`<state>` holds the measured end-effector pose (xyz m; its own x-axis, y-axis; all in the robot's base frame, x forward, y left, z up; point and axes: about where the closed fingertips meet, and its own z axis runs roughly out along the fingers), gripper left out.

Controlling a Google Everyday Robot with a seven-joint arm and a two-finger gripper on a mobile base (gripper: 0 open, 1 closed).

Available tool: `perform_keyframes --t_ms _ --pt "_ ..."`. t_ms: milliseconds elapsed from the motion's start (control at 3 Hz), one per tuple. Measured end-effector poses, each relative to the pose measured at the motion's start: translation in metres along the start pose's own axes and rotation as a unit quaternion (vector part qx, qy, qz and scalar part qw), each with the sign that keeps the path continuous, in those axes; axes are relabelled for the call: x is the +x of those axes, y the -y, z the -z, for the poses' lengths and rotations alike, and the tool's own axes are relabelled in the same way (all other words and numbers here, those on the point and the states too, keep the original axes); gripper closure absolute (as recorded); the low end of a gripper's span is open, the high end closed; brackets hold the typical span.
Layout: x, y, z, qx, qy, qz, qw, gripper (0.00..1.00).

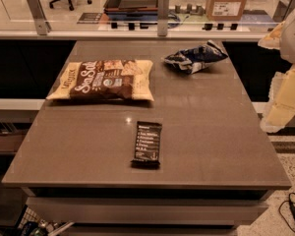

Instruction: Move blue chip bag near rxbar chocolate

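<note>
The blue chip bag (195, 58) is a crumpled dark-blue foil bag with white patches, lying at the back right of the brown table (211, 132). The rxbar chocolate (147, 142) is a small flat black wrapper with white text, lying near the front middle of the table, well apart from the bag. My gripper (281, 104) is the pale cream part of the arm at the right edge of the view. It hangs beyond the table's right side, to the right of and below the blue bag, touching nothing.
A large cream-and-brown "Sea Salt" bag (104, 80) lies flat at the back left of the table. A glass barrier with metal posts (162, 14) runs along the table's far edge. A cardboard box (226, 1) stands beyond it.
</note>
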<state>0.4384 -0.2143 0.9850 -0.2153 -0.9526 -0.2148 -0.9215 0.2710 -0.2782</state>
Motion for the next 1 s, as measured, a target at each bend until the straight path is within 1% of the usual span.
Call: perform_keyframes --t_ms 333,667,1000 --pt "0.000 0.000 0.000 0.000 0.000 0.000 1.0000 0.00" --pt "0.000 0.007 0.000 0.013 0.012 -0.002 0.9998 0.00" --pt "0.005 0.031 -0.016 0.039 0.029 -0.020 0.9986 0.00"
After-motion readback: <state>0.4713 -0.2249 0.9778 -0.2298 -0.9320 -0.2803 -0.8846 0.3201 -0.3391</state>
